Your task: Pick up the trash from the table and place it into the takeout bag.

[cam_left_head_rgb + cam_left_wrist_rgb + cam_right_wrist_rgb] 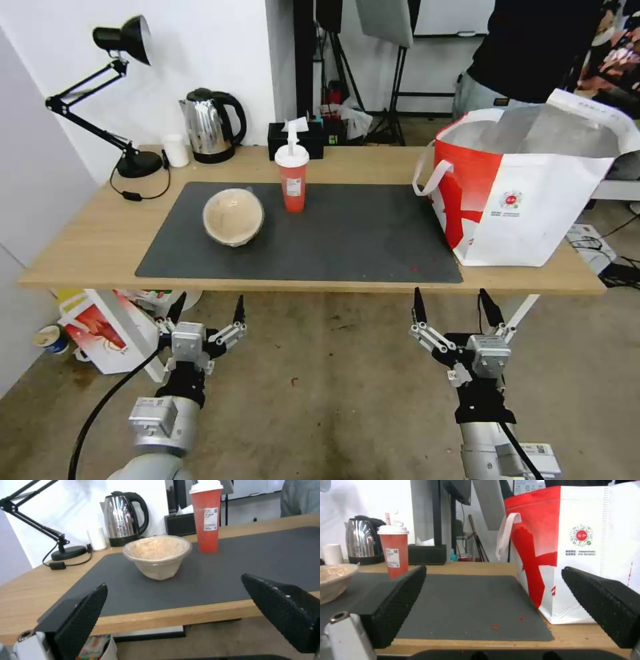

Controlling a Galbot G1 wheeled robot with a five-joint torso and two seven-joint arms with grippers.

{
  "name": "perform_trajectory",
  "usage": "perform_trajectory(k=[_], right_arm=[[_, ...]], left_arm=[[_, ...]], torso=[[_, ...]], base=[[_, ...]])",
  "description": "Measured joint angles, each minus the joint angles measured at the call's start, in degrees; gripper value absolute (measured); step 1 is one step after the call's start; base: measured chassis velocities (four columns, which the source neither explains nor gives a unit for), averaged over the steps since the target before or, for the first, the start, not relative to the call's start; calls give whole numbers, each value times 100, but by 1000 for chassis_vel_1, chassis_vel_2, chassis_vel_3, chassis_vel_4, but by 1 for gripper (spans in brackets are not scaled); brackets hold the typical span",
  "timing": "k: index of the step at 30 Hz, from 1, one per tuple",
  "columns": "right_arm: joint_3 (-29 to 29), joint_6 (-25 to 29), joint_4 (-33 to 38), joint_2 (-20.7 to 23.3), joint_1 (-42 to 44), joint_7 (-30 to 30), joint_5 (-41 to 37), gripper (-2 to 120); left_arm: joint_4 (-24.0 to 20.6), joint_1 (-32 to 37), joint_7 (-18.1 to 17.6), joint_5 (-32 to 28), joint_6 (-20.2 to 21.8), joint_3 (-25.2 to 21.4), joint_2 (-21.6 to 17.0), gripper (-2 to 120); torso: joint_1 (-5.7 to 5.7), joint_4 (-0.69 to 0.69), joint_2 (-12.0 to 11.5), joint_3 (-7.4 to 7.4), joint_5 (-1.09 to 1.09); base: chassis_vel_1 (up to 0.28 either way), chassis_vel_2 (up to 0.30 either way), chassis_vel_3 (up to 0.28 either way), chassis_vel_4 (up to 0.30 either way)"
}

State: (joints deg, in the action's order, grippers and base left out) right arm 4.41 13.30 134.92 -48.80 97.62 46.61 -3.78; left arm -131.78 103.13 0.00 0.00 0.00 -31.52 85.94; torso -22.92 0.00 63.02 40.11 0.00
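Observation:
On the dark mat of the table [93, 247] sit a tan round paper bowl [233, 216] [157, 555] [331, 578] and, just behind it to the right, a red cup with white lid and straw [292, 175] [207, 517] [394, 551]. The takeout bag [527, 183] [580, 550], white and red with foil lining, stands open at the table's right end. My left gripper [207, 312] [176, 610] hangs open short of the front edge, facing the bowl. My right gripper [458, 308] [493, 605] is open too, short of the edge in front of the bag.
A black desk lamp [100, 87], a steel kettle [210, 125], a small white cup [176, 150] and a black tissue box [297, 139] line the table's back. A smaller red-white bag [107, 330] sits on the floor at left. A person stands behind the takeout bag.

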Motion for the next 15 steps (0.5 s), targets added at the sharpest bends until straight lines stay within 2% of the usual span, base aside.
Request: perform_trajectory(k=[15], right_arm=[[-4, -12, -15, 3, -69, -83, -213, 100]], left_arm=[[0, 0, 0, 0, 0, 0, 0, 100]], torso=[[0, -1, 0, 0, 0]], base=[[0, 0, 0, 0]])
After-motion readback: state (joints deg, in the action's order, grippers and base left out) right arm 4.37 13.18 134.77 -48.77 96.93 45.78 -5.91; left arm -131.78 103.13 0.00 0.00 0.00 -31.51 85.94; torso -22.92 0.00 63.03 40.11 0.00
